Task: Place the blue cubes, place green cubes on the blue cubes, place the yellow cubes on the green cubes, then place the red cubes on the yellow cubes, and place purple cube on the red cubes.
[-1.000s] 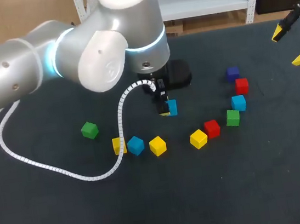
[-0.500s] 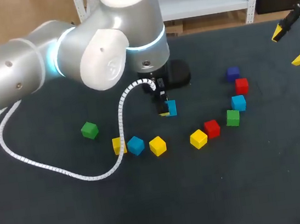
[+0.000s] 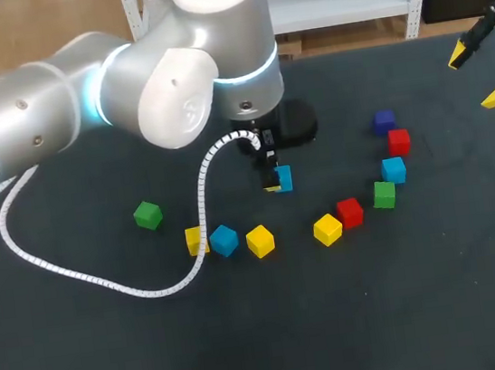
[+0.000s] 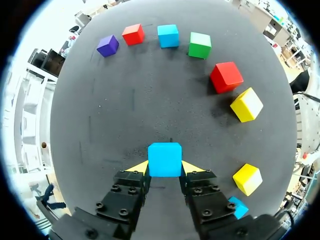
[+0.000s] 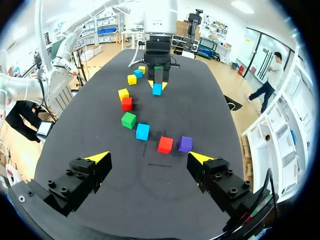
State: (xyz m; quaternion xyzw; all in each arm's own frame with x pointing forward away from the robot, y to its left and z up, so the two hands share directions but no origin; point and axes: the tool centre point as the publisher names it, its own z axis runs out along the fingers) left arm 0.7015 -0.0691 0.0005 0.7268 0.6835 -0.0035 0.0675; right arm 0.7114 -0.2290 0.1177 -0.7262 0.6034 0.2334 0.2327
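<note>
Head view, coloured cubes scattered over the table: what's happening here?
The left gripper is shut on a small light-blue cube near the middle of the dark table. The right gripper hangs open near the table's far right edge, holding nothing. The remaining cubes, the purple cube among them, lie singly on the table. Nothing is stacked yet.

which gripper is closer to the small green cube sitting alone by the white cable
Left. The left gripper, shut on a small blue cube, is a short way right of that green cube; the right gripper hangs open far off right, past every other cube.
</note>
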